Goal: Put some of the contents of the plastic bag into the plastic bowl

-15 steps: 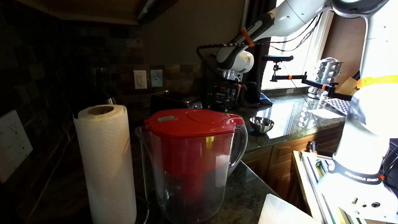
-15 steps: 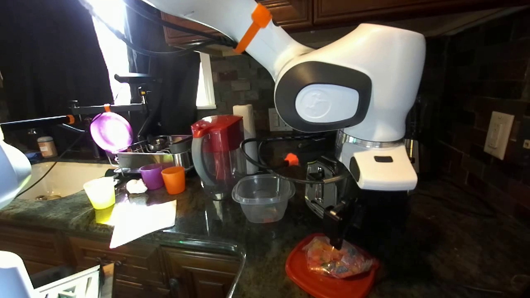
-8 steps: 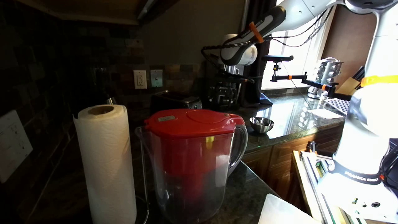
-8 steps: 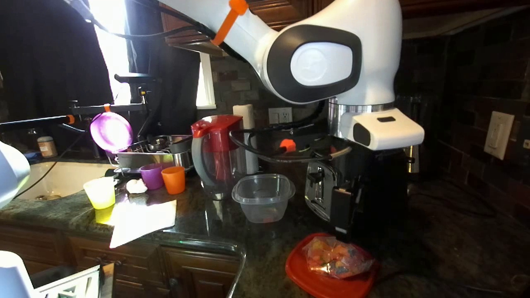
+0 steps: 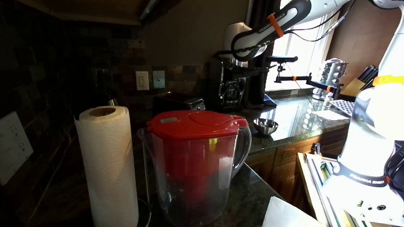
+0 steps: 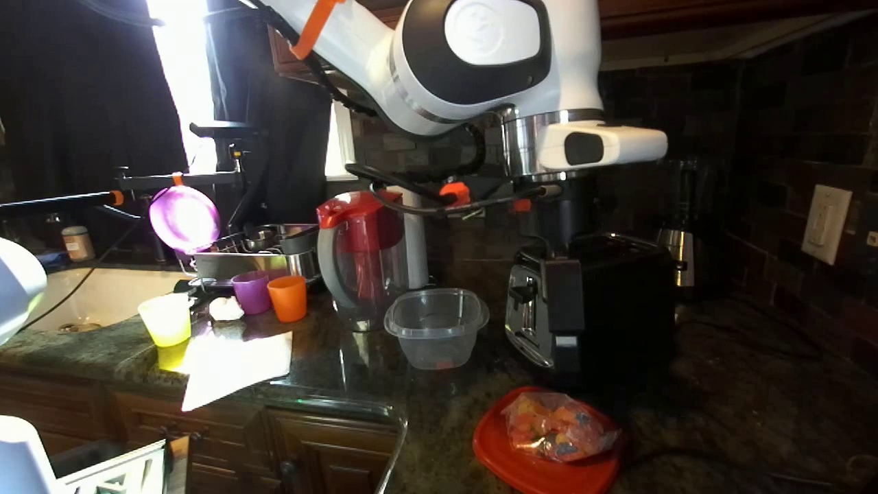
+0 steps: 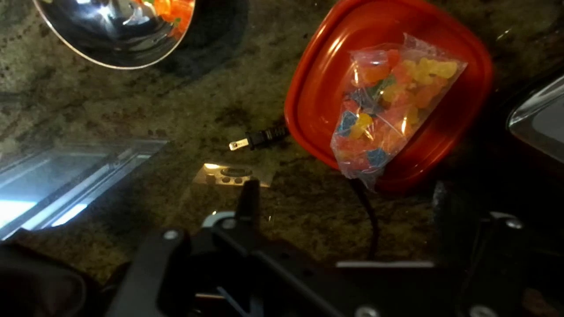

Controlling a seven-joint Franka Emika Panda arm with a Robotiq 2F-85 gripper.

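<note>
Bag on red lid should be light, limp, slippery, so pinch film tail by lid's rim; jaws spread, holding nothing.

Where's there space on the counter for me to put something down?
Bare counter lies between the metal bowl and red lid in the wrist view. An exterior view shows another patch between the red lid, the plastic bowl and the counter's edge. It's crowded around the pitcher and cups.
</note>
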